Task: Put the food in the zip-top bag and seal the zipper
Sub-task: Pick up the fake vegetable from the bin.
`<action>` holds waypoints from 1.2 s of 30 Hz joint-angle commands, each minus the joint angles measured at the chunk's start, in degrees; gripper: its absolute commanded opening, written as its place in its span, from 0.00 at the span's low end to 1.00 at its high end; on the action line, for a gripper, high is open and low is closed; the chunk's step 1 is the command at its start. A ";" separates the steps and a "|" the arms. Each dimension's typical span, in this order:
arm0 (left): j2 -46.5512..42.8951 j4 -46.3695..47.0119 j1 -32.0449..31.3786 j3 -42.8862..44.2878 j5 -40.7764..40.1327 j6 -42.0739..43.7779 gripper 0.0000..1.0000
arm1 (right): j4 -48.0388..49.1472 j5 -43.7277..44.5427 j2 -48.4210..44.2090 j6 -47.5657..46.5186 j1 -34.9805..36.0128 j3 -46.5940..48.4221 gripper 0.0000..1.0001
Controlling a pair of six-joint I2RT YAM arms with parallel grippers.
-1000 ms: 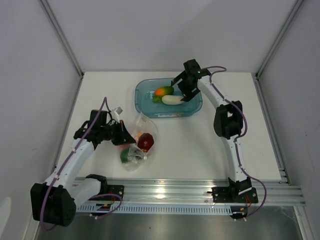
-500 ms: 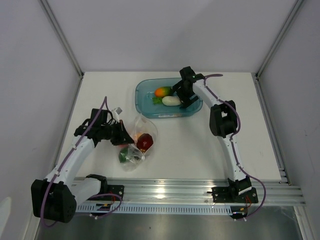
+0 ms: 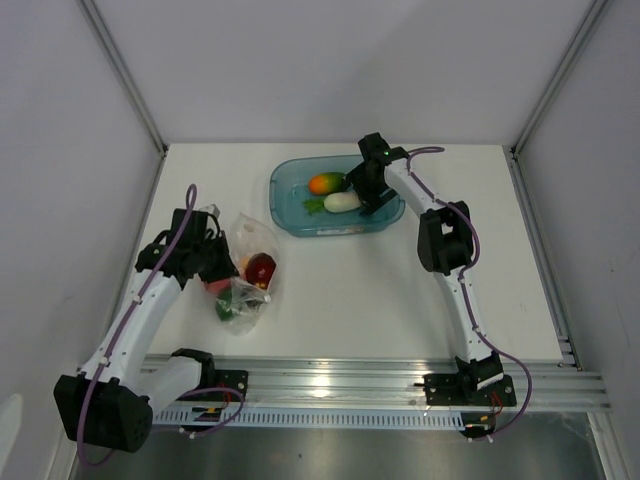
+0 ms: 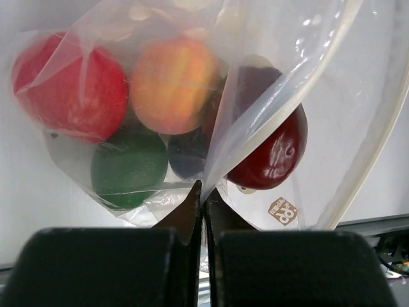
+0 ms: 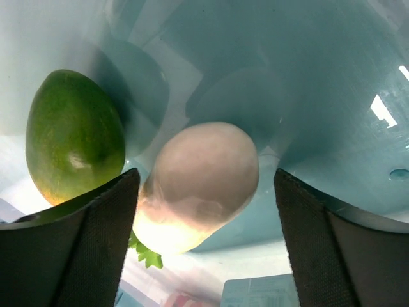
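The clear zip-top bag [image 3: 244, 275] lies left of centre, holding red, peach, green, dark purple and dark red toy foods [image 4: 172, 83]. My left gripper [image 3: 213, 272] is shut on a fold of the bag's plastic [image 4: 220, 163] near its mouth. The zipper strip is not distinct. In the teal tub [image 3: 290, 205], the white oblong food [image 3: 342, 201] and the orange-green fruit [image 3: 326, 183] lie side by side. My right gripper [image 3: 366, 193] is open inside the tub, its fingers [image 5: 83, 256] on either side of the white food [image 5: 201, 182], not touching it. The orange-green fruit [image 5: 73, 134] sits left of it.
The tub's right wall [image 3: 398, 207] is close to my right gripper. Grey side walls [image 3: 60, 200] border the white table [image 3: 400, 290]. A metal rail [image 3: 350, 385] runs along the near edge.
My left gripper has pulled the bag with its food to the left and slightly back. My right gripper has dropped lower into the tub, around the white food.
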 commanded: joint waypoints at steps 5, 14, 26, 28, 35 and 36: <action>-1.44 3.30 0.58 -2.21 5.86 1.34 0.00 | -0.03 0.86 1.26 -1.38 1.08 1.07 0.62; -2.40 7.34 0.49 -4.33 14.83 2.13 0.01 | 2.95 0.86 -0.32 -3.23 1.96 0.81 0.26; -0.39 16.30 -0.38 -10.56 31.53 -0.51 0.01 | 5.43 5.16 -6.38 -12.18 2.39 0.37 0.00; -0.04 18.84 -0.47 -11.62 33.12 -1.73 0.00 | 5.42 6.05 -8.57 -15.08 2.57 -0.68 0.00; 0.84 22.55 -0.56 -14.17 35.49 -3.41 0.01 | 7.18 8.77 -17.10 -23.34 4.41 -6.21 0.00; 0.93 22.73 -0.56 -13.91 35.84 -3.24 0.01 | 7.44 9.03 -18.24 -24.40 5.03 -6.92 0.00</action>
